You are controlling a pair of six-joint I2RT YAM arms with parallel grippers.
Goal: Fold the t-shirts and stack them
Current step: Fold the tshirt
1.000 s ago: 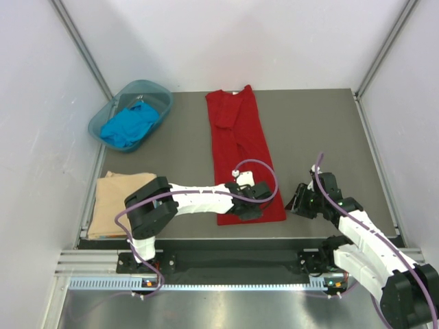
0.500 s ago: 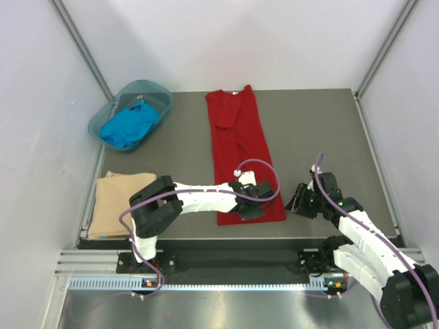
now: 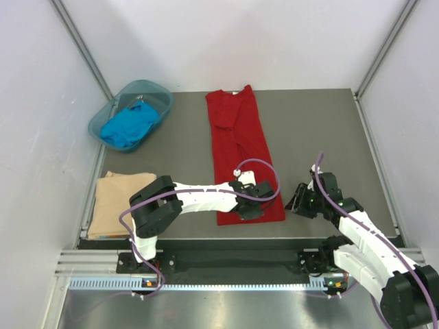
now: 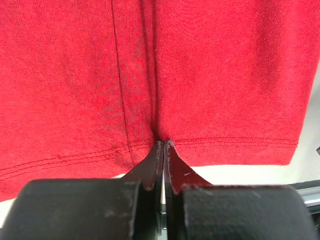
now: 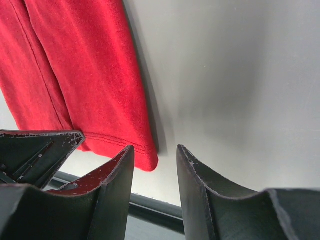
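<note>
left wrist view: left gripper (image 4: pixel 163 145) clamped shut on the bottom hem of red t-shirt (image 4: pixel 215 75), lower centre of frame. right gripper (image 5: pixel 155 149) fingers apart, empty, just beside hem corner. risk: thin single pinch slipping, or lifting one-sided and skewing the fold.

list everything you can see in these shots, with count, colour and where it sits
red t-shirt: 1, deep red, laid lengthwise down the middle of the table
blue t-shirt: 1, bright blue, bunched inside the basin
tan t-shirt: 1, tan, folded at the near left corner
basin: 1, translucent teal, far left corner
table: 1, grey, beneath it all
left hand: 1, black, shut on the red t-shirt's near hem
right hand: 1, black, open and empty, beside the red t-shirt's near right corner
</note>
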